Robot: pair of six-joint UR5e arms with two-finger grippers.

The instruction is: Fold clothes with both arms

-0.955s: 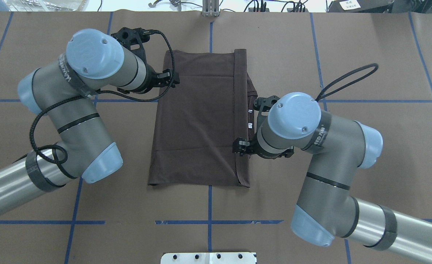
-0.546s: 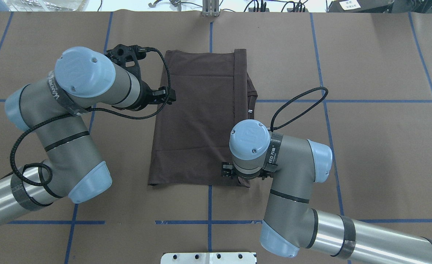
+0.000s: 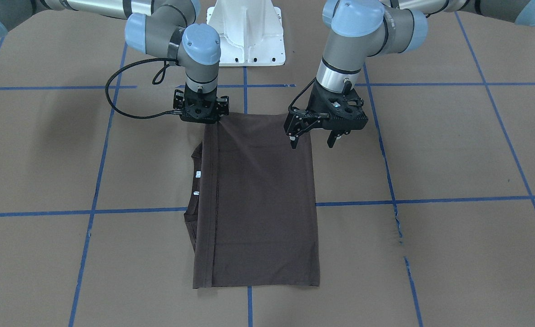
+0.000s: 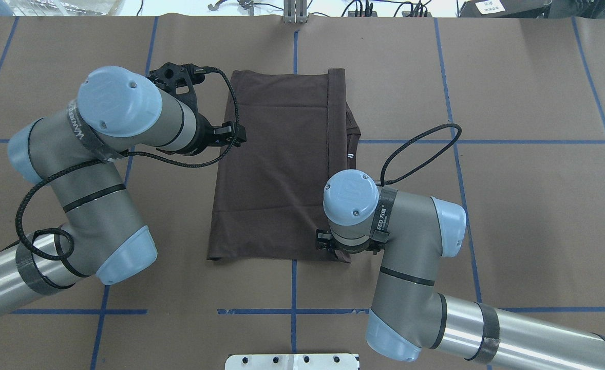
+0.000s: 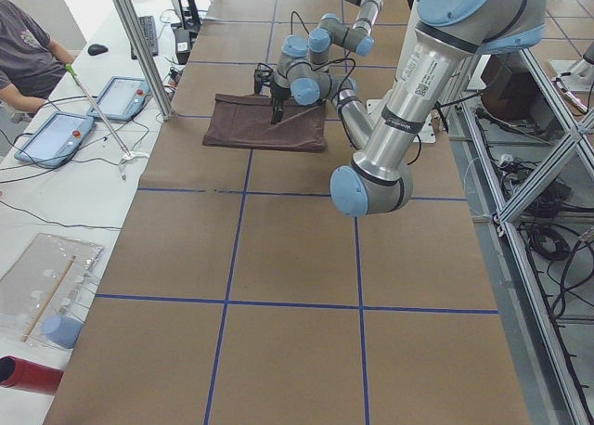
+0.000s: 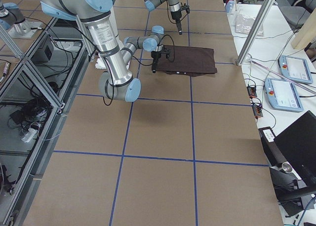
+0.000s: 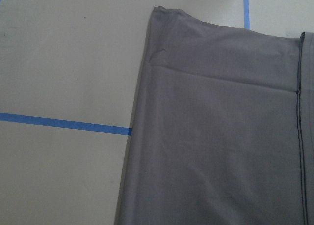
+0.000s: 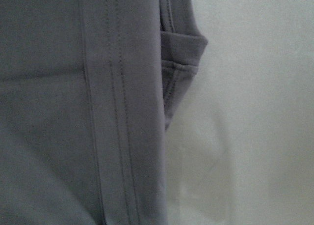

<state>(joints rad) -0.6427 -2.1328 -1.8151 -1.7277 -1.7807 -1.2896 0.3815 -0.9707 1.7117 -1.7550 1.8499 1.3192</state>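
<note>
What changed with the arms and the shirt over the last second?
The right gripper swung toward the robot, to the near right corner of the T-shirt. The left gripper, open, shifted slightly the same way. The T-shirt stayed flat, unmoved.

Black two-finger right claw (image 3: pixel 200 121): we cannot read its jaws, fingertips lost against the dark brown folded T-shirt (image 3: pixel 258 204); overhead, its grey wrist (image 4: pixel 351 205) covers it.

Light: bright, even, from overhead | shadows: faint soft patches on table (image 3: pixel 45 131) | fixed views: sharp | wrist views: pale, washed-out; shirt (image 8: pixel 122 117) close-up slightly blurred
</note>
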